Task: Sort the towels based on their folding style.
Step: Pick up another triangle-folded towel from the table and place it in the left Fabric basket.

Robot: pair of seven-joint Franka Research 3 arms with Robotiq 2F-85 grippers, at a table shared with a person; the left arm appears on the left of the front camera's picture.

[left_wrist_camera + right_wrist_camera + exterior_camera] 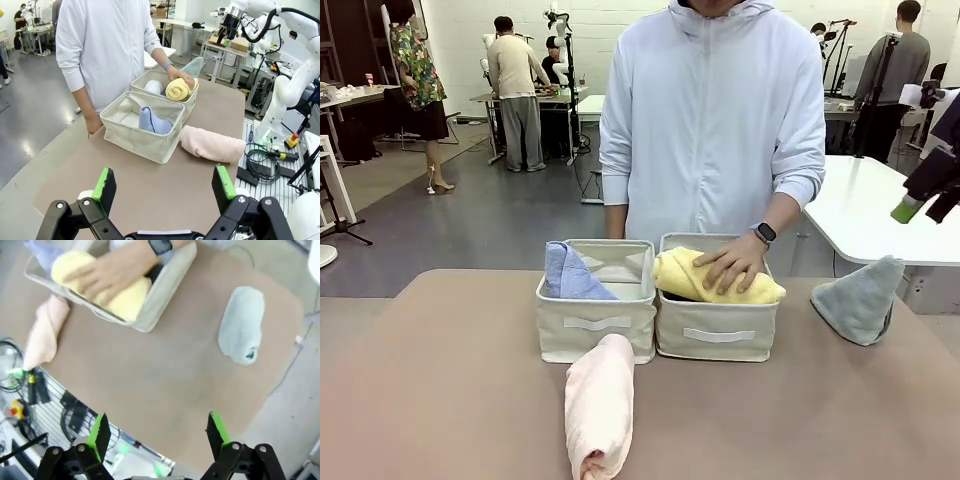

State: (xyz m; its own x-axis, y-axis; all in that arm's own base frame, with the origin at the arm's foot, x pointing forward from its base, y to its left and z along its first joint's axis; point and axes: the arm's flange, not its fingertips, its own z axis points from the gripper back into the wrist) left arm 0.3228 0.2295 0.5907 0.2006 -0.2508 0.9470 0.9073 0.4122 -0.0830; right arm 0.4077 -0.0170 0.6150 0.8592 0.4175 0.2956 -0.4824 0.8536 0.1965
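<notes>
Two beige bins stand side by side mid-table. The left bin [590, 340] holds a light blue folded towel [570, 272] [152, 120]. In the right bin [715, 345] lies a yellow rolled towel [700, 282] [178, 89] [125, 295] with the person's hand [735, 262] pressing on it, and a white towel [153, 87] beside it. A pale pink rolled towel [600, 405] [212, 144] [47, 332] lies in front of the bins. A grey-green folded towel [860, 298] [242, 325] sits at the table's right. My left gripper [164, 183] and right gripper [158, 430] [923, 208] hover open and empty, well above the table.
The person stands at the table's far side behind the bins. A white table [865, 205] adjoins the far right corner. Cables and a silver grid rack [260, 160] lie beside the table's edge near the right arm's base.
</notes>
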